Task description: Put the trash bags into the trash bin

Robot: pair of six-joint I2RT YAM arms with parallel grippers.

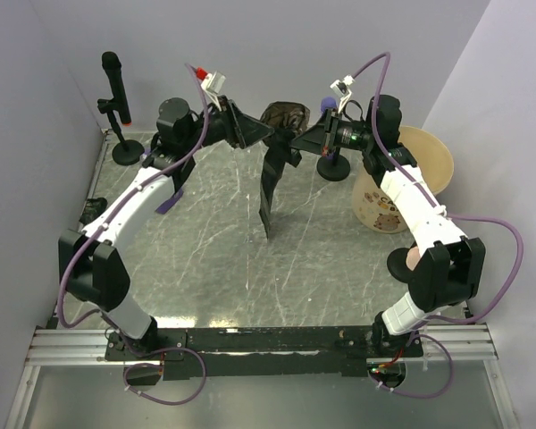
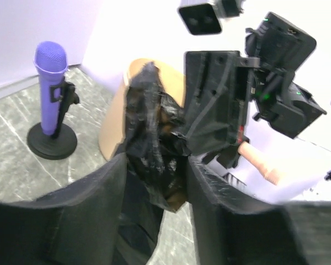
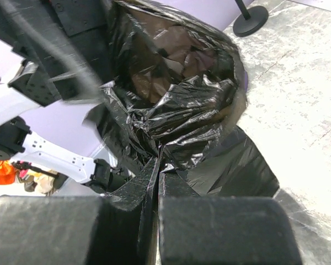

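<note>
Only my right end effector (image 1: pixel 297 138) clenches the trash bag (image 1: pixel 282 114) above the grey marbled counter (image 1: pixel 205 259).

Black microphone (image 1: pixel 114 89) stands far-left; purple microphone (image 2: pixel 50 88) upright.

No readable text, trash bin (image 1: pixel 381 209) print (small, dark) too blurred

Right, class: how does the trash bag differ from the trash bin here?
The trash bag is glossy, black and crumpled; the trash bin is a smooth, tan, round bucket. The trash bag hangs in the air, pinched by the right gripper; the trash bin sits on the table.
</note>
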